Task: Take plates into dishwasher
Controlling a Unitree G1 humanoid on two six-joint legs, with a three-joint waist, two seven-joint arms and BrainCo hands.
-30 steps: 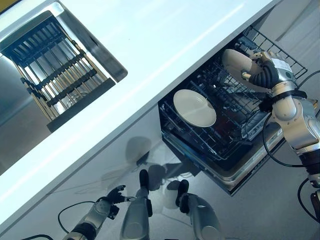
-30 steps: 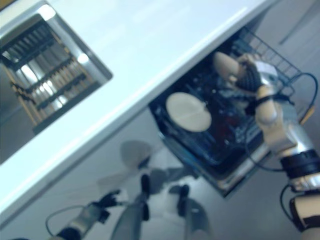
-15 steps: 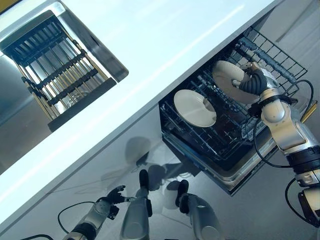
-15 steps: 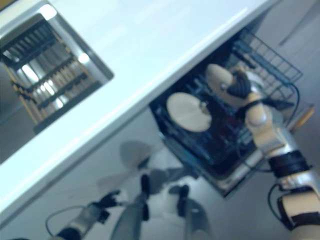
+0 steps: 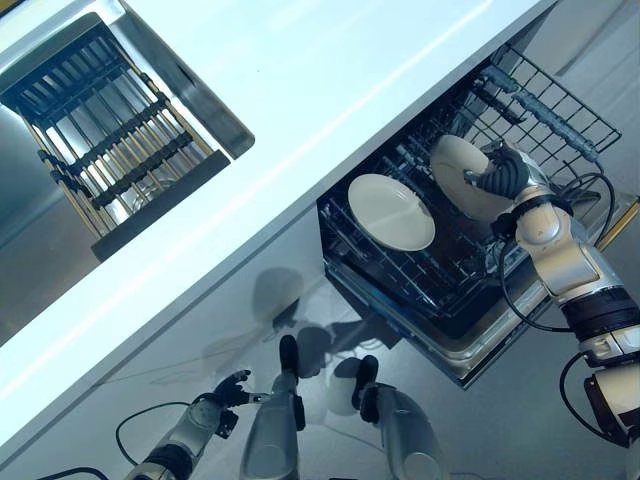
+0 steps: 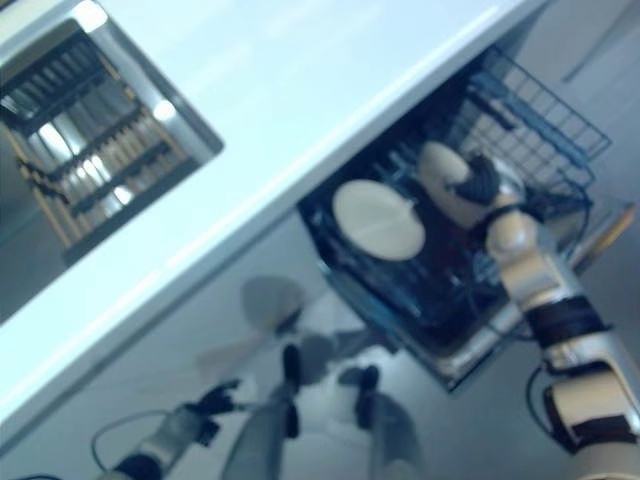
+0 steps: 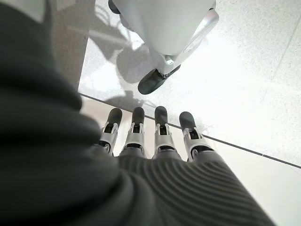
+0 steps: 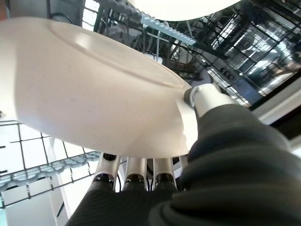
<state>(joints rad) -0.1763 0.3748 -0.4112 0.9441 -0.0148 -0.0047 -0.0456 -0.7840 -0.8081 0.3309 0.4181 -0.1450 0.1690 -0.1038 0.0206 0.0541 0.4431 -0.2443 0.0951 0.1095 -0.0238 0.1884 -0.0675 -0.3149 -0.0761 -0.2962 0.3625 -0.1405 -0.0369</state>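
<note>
The left hand [image 7: 155, 141] hangs above a pale speckled floor [image 7: 244, 66], its silver, dark-tipped fingers [image 7: 160, 127] held straight and side by side, with nothing in them. A dark seam line [image 7: 254, 148] crosses the floor just past the fingertips, marking where the floor meets the white cabinet front.

You're looking at a kitchen: a white tabletop [image 5: 300, 90] with a sunken sink [image 5: 120, 130] holding a drying rack, and an open dishwasher [image 5: 450, 250] below with wire racks.
</note>
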